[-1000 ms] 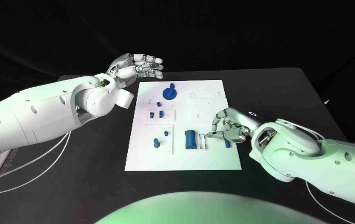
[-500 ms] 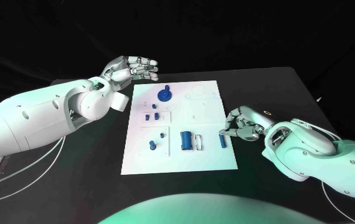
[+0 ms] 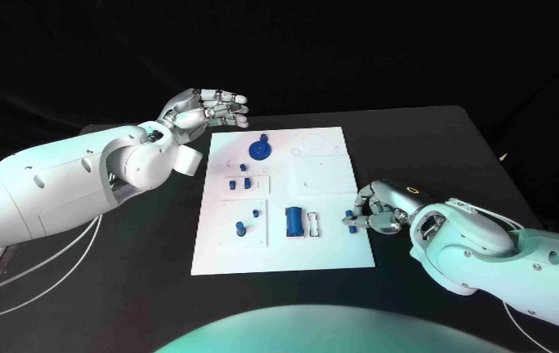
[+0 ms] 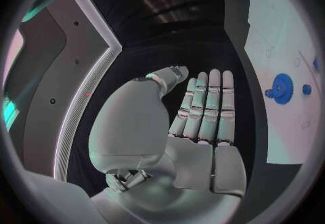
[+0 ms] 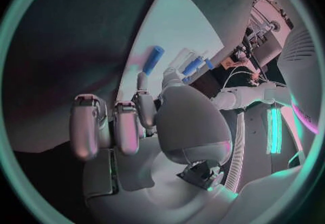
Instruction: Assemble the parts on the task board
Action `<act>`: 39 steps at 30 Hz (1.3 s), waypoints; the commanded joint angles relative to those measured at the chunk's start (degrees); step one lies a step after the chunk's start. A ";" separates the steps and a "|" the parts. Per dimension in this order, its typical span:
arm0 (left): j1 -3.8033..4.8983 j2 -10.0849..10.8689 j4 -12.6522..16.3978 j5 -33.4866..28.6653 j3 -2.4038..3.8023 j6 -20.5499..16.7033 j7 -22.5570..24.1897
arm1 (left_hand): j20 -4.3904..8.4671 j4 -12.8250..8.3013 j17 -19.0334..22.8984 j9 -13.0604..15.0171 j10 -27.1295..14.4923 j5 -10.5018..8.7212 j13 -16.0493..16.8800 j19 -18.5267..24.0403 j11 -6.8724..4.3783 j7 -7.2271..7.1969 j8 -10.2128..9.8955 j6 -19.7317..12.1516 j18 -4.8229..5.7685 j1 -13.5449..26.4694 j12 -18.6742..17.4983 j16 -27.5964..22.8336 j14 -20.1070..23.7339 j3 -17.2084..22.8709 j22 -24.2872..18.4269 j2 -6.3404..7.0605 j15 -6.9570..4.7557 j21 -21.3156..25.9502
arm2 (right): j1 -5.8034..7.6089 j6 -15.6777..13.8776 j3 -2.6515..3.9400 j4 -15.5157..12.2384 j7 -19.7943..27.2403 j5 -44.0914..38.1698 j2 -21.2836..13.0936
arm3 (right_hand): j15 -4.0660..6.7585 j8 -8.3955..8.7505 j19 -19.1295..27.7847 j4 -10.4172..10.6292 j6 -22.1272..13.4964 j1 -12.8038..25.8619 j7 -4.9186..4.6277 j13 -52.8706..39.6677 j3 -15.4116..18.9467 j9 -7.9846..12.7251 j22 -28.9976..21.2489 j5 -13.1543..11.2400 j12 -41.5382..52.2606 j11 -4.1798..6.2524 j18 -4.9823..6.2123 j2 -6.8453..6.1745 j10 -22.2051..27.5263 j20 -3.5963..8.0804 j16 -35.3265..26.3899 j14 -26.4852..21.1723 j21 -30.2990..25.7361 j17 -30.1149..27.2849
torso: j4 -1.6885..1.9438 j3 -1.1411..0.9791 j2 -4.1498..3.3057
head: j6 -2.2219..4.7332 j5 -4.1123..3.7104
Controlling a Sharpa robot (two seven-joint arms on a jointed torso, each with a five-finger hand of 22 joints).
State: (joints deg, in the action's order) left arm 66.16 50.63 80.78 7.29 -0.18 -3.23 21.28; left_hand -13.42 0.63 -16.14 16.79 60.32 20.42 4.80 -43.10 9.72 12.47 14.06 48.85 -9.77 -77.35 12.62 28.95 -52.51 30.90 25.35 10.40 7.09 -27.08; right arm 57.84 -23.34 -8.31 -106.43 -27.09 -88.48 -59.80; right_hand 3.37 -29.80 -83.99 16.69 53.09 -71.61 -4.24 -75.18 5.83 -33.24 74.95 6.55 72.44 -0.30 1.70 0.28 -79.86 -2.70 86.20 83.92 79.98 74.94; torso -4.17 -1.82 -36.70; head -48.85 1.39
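Right robot hand (image 3: pixel 375 212) reaching for blue peg (image 3: pixel 350 218) at board (image 3: pixel 321 175) right edge, not yet seated. Left robot hand (image 3: pixel 210 109) empty, fingers apart, off far-left corner. Gear (image 3: pixel 263 148), block (image 3: pixel 295 221) on board; likely most assembly left.

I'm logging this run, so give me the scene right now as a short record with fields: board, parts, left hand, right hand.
board: white task board lying flat mid-table
parts: blue gear at the far end; blue cylinder near the middle; small blue pegs on the left side
left hand: left hand raised off the board's far left corner, fingers apart, holds nothing
right hand: right hand at the board's right edge, reaches for a blue pin
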 commanded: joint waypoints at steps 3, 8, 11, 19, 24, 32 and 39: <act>0.02 0.03 0.18 -0.12 0.03 0.98 0.24 | -0.22 -0.17 -0.10 -0.07 -0.44 0.33 0.06 -0.09 -0.16 0.82 0.16 -0.53 -0.30 0.34 0.37 -0.34 0.42 0.32 -0.07 -0.16 -0.01 0.20 | -0.44 2.49 0.01 0.65 -1.67 -2.77 0.69 | 0.08 0.24 -2.03 -0.02 0.36 0.29 -0.10 -0.38 0.39 -0.06 12.30 0.30 -0.33 0.16 0.38 -0.11 -0.16 -0.23 -0.04 4.19 -0.22 5.81 | 0.09 -0.07 -0.04 | -0.10 0.28; 0.02 0.04 0.17 -0.11 0.02 1.02 0.22 | -0.22 -0.17 -0.10 -0.07 -0.44 0.33 0.06 -0.09 -0.16 0.82 0.16 -0.53 -0.30 0.34 0.37 -0.34 0.42 0.32 -0.07 -0.16 -0.01 0.20 | -0.70 3.16 -0.02 1.21 -1.89 -3.15 1.19 | 0.12 0.32 -2.05 -0.28 0.43 -1.22 -0.03 -0.39 0.51 -0.17 12.31 0.62 -0.37 0.22 0.37 0.01 -0.14 -0.19 -0.07 4.18 -0.19 5.80 | 0.02 -0.03 0.00 | -0.25 0.46; 0.02 0.06 0.15 -0.11 0.02 1.01 0.22 | -0.22 -0.17 -0.10 -0.07 -0.44 0.33 0.06 -0.09 -0.16 0.82 0.16 -0.53 -0.30 0.34 0.37 -0.34 0.42 0.32 -0.07 -0.16 -0.01 0.20 | -0.82 3.64 -0.03 1.43 -1.98 -3.39 1.41 | 0.16 0.50 -2.02 -0.47 0.43 -3.33 0.00 -0.31 0.45 -0.23 12.30 0.71 -0.51 0.26 0.38 0.01 -0.05 -0.15 -0.10 4.18 -0.27 5.79 | -0.02 -0.02 0.00 | -0.32 0.51; 0.02 0.06 0.17 -0.10 0.02 1.02 0.20 | -0.22 -0.17 -0.10 -0.07 -0.44 0.33 0.06 -0.09 -0.16 0.82 0.16 -0.53 -0.30 0.34 0.37 -0.34 0.42 0.32 -0.07 -0.16 -0.01 0.20 | -1.24 5.10 -0.09 1.87 -2.23 -4.20 1.86 | 0.45 1.46 -2.03 -1.63 0.67 -11.40 0.31 -0.27 -2.57 0.01 12.31 -1.35 -0.75 0.58 0.37 0.06 0.17 0.11 -0.15 4.18 -0.29 5.82 | -0.02 0.02 0.01 | -0.47 0.44; 0.02 0.06 0.18 -0.08 0.02 0.99 0.19 | -0.23 -0.18 -0.16 -0.09 -0.45 0.32 0.08 -0.13 -0.15 0.84 0.20 -0.52 -0.31 0.37 0.41 -0.32 0.42 0.34 -0.07 -0.19 0.00 0.25 | -1.44 4.80 -0.10 1.90 -2.36 -4.75 2.07 | 0.83 2.85 -2.04 -2.99 1.50 -18.29 0.66 -0.24 -9.49 0.86 12.33 2.00 -1.07 0.90 0.36 -0.56 0.54 0.47 -0.18 4.19 -0.28 5.91 | 0.02 0.08 0.04 | -0.45 0.42; 0.01 0.07 0.16 -0.07 0.02 0.96 0.12 | -0.13 -0.67 -0.27 -0.13 -0.48 0.34 0.11 -0.23 -0.21 0.80 0.29 -0.48 -0.35 -0.33 0.51 -0.36 0.46 0.84 0.07 -0.68 -0.06 0.17 | -1.53 0.90 -0.10 1.28 -2.15 -4.17 1.98 | 0.65 1.11 -2.30 -2.96 0.26 -13.66 0.41 -0.58 -29.04 -1.95 12.50 5.90 -0.68 0.86 0.23 -6.47 -0.49 0.43 -0.12 4.26 0.43 6.21 | -0.02 0.05 0.04 | -0.45 0.43; 0.01 -0.04 0.15 -0.06 0.01 0.90 0.05 | -0.03 -1.13 -0.33 -0.19 -0.50 0.33 0.13 -0.21 -0.20 0.82 0.34 -0.47 -0.33 -0.82 0.57 -0.41 0.47 1.14 0.32 -0.96 -0.09 -0.02 | -0.85 -4.08 -0.03 -0.50 1.13 0.38 1.63 | 0.44 -0.43 -2.12 -6.73 -0.83 -5.98 0.00 -0.49 -42.15 -4.36 12.38 5.34 -0.96 0.52 0.32 -8.47 -0.51 0.26 -0.27 4.22 0.05 6.02 | 0.08 0.07 0.02 | -0.18 0.65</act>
State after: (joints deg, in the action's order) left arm 66.15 50.72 80.80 7.31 -0.20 -3.15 21.13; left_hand -13.42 -0.43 -16.40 16.64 60.11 20.42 4.86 -43.10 9.51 12.47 14.06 48.85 -9.76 -77.91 12.82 28.73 -52.51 31.96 25.61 9.84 7.09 -27.08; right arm 56.71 -24.15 -8.41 -106.41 -27.96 -91.15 -58.24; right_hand 4.09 -28.87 -83.99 20.37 52.49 -78.22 -4.20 -74.95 -25.71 -35.38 74.92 12.09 71.47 0.59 1.70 -8.16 -80.16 -2.69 86.20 84.02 80.39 74.92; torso -4.17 -1.75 -36.64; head -49.11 1.97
